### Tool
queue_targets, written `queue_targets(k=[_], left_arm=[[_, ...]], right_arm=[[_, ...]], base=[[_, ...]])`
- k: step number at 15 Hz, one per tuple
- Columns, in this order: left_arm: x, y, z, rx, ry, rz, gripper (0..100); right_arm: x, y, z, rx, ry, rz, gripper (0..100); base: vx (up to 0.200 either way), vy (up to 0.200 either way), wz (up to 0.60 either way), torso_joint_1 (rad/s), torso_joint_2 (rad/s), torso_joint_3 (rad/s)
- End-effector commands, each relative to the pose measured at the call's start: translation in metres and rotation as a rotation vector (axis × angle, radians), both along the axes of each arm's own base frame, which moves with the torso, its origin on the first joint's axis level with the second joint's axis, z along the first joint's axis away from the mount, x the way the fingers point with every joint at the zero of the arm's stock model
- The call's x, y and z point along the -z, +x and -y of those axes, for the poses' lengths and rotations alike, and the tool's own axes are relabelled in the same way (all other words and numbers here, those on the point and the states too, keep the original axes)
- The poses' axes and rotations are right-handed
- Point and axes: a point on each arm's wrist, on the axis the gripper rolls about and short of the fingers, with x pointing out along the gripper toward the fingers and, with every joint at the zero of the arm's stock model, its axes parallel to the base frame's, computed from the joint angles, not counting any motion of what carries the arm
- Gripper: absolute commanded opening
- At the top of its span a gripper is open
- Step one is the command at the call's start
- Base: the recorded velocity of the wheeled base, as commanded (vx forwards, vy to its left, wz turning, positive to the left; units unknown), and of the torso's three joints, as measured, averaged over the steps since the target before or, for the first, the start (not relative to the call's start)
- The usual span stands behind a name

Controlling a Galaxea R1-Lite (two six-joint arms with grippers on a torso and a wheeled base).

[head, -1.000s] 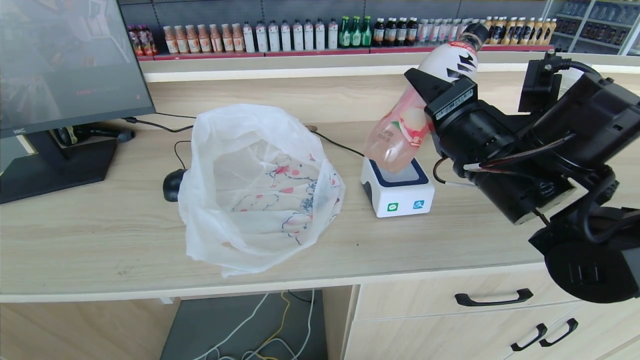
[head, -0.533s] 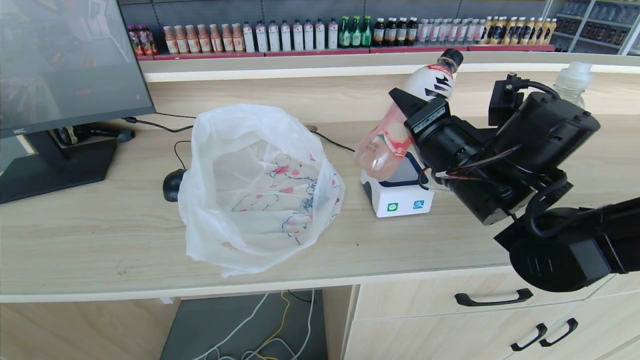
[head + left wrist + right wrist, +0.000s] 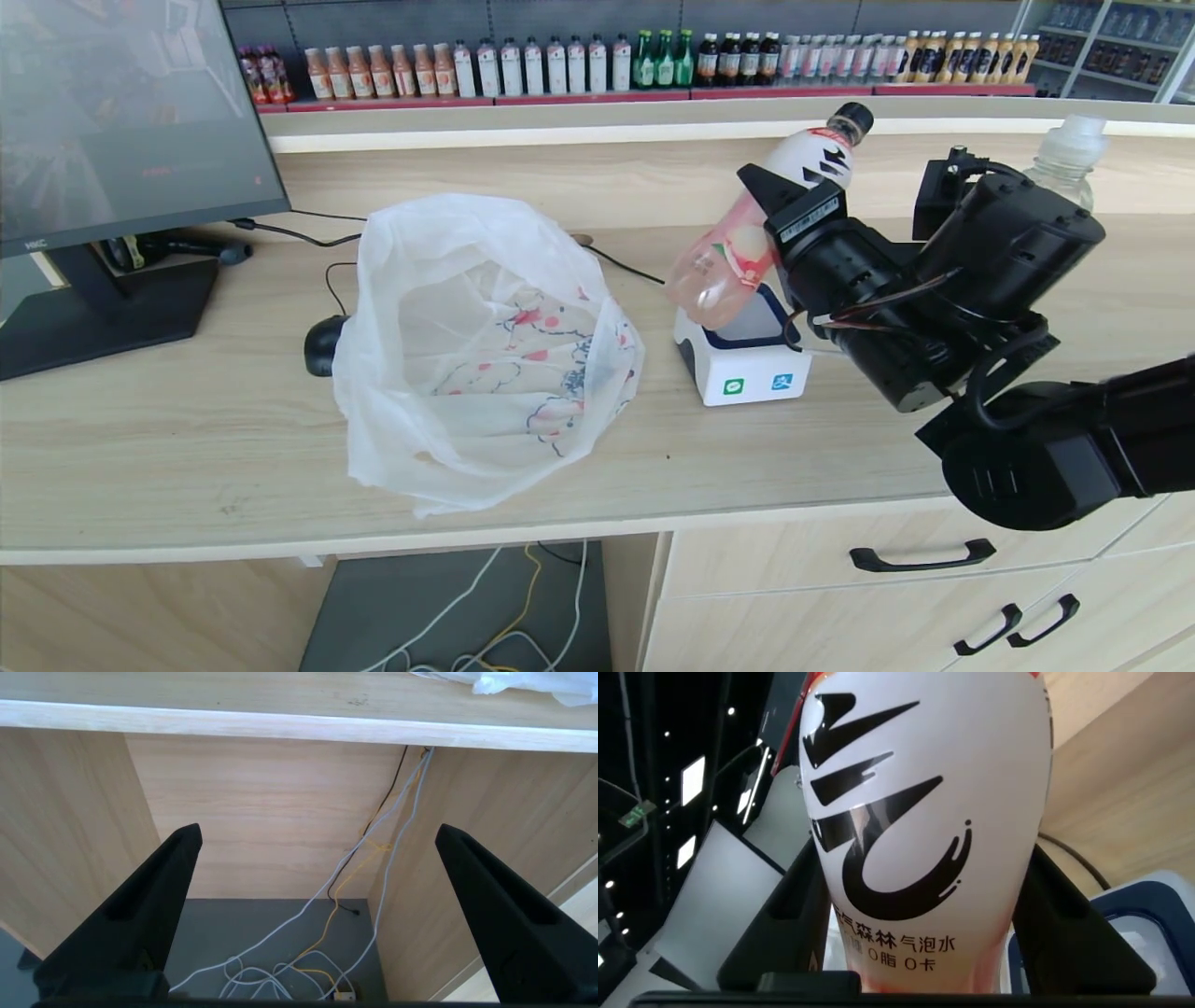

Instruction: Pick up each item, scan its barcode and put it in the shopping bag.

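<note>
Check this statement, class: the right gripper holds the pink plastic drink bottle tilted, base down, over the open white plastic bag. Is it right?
One thing is wrong. The right gripper holds the pink plastic drink bottle tilted, base down, over the white box-shaped scanner, not over the open white plastic bag beside it. The head view shows this.

A light wooden counter (image 3: 187, 439) spans the frame. At its centre stands an open white bag (image 3: 476, 355), with a black mouse (image 3: 322, 345) at its left edge and a white scanner (image 3: 747, 369) to its right. A monitor (image 3: 103, 299) stands far left, and a clear bottle (image 3: 1064, 154) upper right.
</note>
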Motion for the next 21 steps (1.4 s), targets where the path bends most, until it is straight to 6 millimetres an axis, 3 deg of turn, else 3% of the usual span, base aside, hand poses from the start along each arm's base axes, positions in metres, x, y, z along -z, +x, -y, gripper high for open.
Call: queue_targets(k=[1, 5, 21], left_arm=[[0.000, 0.000, 0.000, -0.001, 0.000, 0.001, 100], [0.000, 0.000, 0.000, -0.001, 0.000, 0.001, 100], [0.000, 0.000, 0.000, 0.001, -0.001, 0.001, 100]], right_arm=[[0.001, 0.000, 0.000, -0.003, 0.009, -0.006, 0], [0.011, 0.003, 0.012, 0.030, 0.050, -0.059, 0], [0.019, 0.007, 0.012, 0.027, 0.068, -0.071, 0]], base=[[0.000, 0.000, 0.00, 0.000, 0.00, 0.000], [0.000, 0.000, 0.00, 0.000, 0.00, 0.000], [0.000, 0.000, 0.00, 0.000, 0.00, 0.000]])
